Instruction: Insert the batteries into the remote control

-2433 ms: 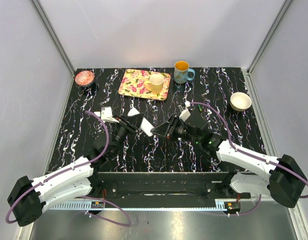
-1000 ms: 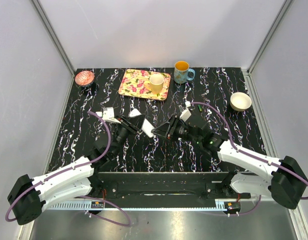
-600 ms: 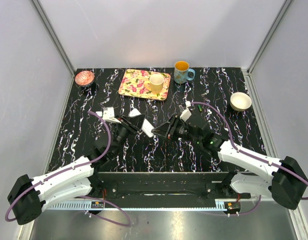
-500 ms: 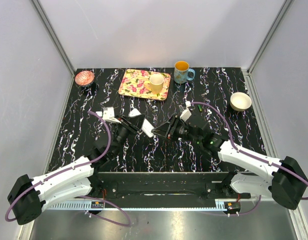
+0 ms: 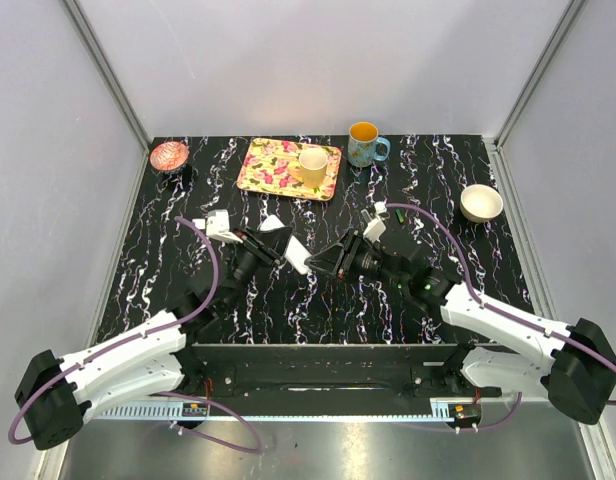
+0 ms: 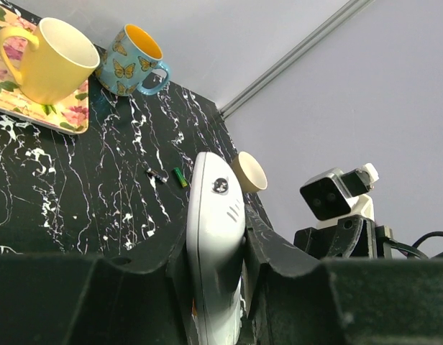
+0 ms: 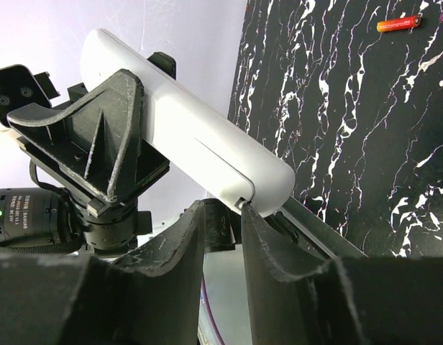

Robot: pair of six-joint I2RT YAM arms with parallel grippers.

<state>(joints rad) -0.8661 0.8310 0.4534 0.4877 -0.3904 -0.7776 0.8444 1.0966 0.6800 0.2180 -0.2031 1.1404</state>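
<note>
Starting at far left: pink bowl (image 5: 169,155) at the back corner, then tray (image 5: 263,165) carrying a yellow mug (image 5: 312,165). None of it in play.

Nearer the arms, left gripper (image 6: 216,244) clenched on the remote (image 5: 296,258). Holds it across its width, clear of the table (image 5: 318,300), angled toward the right arm. Shows from the left wrist as a white bar standing up between both fingers (image 6: 268,248), rounded end free.

Moving right: right gripper (image 7: 221,212) brought up to the remote's near end, jaws parted, nothing between them. One fingertip (image 7: 254,215) at the seam by that end; touching or just short, cannot tell. Dark recess not visible in any view, so cover state unconfirmed.

Further right: blue mug (image 5: 365,143) at the back. Dark battery (image 6: 158,174) and green battery (image 6: 179,177) side by side on the table, well apart from the remote. Red-orange battery (image 7: 398,24) alone on the marble, seen only from the right wrist. Cream bowl (image 5: 481,203) at far right.

Handling, as judged: remote light, stiff and smooth-shelled, likely to twist in a narrow pinch. Best gripped across the flat sides, leaving the end open. Batteries tiny, hard and prone to roll. Take across the barrel at mid-length, pinch gently, keep level.
</note>
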